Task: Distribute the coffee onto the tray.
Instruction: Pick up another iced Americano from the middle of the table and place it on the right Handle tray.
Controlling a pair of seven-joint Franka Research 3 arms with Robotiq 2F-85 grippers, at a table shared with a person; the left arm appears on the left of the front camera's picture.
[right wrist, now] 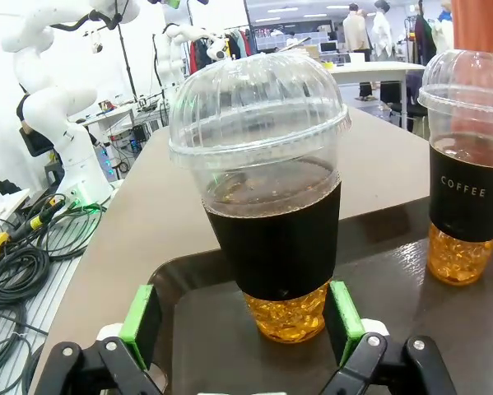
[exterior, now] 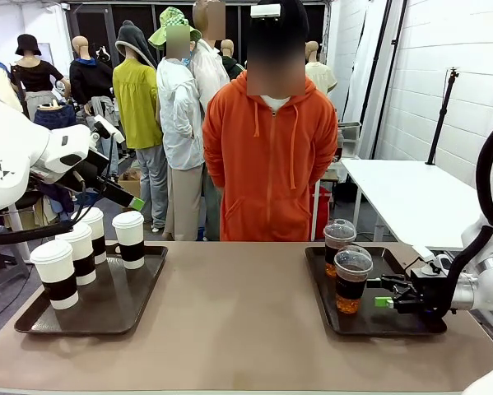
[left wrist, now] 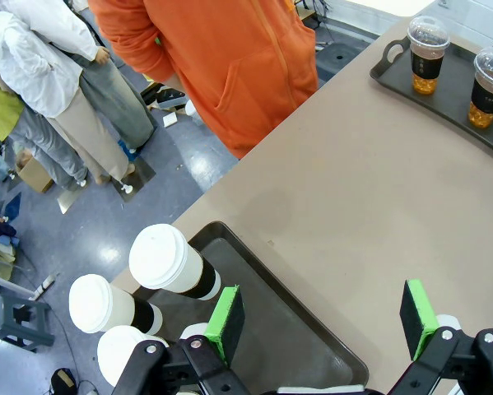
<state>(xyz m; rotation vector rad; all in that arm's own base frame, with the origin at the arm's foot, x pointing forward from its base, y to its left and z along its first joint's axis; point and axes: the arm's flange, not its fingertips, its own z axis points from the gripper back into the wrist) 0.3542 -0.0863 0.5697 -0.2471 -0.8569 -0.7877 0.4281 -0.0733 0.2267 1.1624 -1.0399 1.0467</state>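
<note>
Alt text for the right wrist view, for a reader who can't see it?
The open right gripper flanks the base of a clear dome-lidded coffee cup on a dark tray, its pads not visibly touching it. A second cup stands behind.

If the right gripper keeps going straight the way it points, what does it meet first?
The nearer clear dome-lidded cup: the right gripper is open with its pads flanking the cup's base on the right tray.
</note>
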